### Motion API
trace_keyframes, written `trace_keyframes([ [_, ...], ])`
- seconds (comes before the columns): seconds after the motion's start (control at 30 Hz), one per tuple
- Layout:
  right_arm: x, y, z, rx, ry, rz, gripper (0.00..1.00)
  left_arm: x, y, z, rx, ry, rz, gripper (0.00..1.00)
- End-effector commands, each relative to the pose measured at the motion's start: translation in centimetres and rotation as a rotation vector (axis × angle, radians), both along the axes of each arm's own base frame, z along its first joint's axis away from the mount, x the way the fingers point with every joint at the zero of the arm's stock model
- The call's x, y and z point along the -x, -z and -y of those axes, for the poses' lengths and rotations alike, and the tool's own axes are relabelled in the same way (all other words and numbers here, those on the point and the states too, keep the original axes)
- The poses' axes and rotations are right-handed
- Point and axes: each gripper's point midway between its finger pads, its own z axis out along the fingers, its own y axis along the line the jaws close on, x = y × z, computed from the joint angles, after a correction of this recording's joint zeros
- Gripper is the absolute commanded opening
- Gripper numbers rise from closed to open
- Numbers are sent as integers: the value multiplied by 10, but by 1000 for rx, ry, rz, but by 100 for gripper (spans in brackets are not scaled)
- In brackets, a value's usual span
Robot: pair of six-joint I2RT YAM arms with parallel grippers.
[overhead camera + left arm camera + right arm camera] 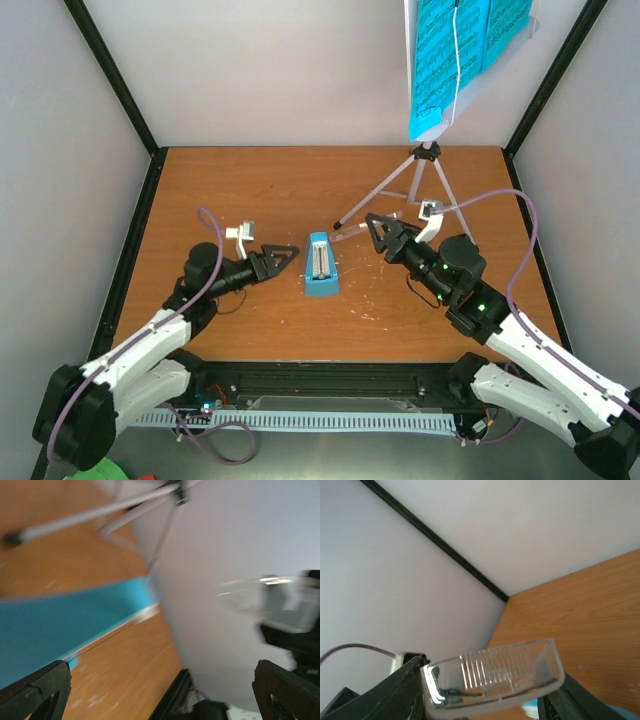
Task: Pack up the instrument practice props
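Observation:
The light-blue metronome (pixel 320 266) lies on the table's middle; in the left wrist view it is a blurred blue shape (pixel 60 625). The grey tripod music stand (pixel 424 172) stands at the back right, with bright-blue sheet-music pages (pixel 462 45) on its desk. My left gripper (pixel 284 258) is open and empty just left of the metronome; its jaws stand wide apart in the left wrist view (pixel 162 685). My right gripper (pixel 376 230), right of the metronome, is shut on a clear ribbed plastic cover (pixel 492 677), held off the table.
The wooden table (pixel 250 190) is boxed in by white walls with black corner posts (pixel 110 70). A tripod leg (pixel 372 195) reaches toward the metronome. A purple cable (pixel 520 250) loops over my right arm.

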Motion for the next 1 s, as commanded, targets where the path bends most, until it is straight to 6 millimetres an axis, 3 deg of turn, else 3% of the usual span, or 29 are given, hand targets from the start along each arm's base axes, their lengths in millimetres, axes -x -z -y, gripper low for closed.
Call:
trace_keyframes([
  [0.0, 3, 57, 34, 276, 126, -57, 42, 8, 69, 1, -69, 24, -138, 99],
  [0.17, 9, 100, 55, 389, 174, -96, 42, 3, 98, 14, -123, 101, -167, 99],
  [0.27, 12, 114, 60, 403, 184, -111, 42, 0, 111, 21, -152, 141, -184, 97],
  [0.47, 13, 121, 62, 400, 192, -111, 42, 0, 131, 24, -182, 159, -208, 97],
  [0.97, 14, 133, 61, 433, 175, -78, 44, -9, 143, 36, -220, 165, -161, 81],
])
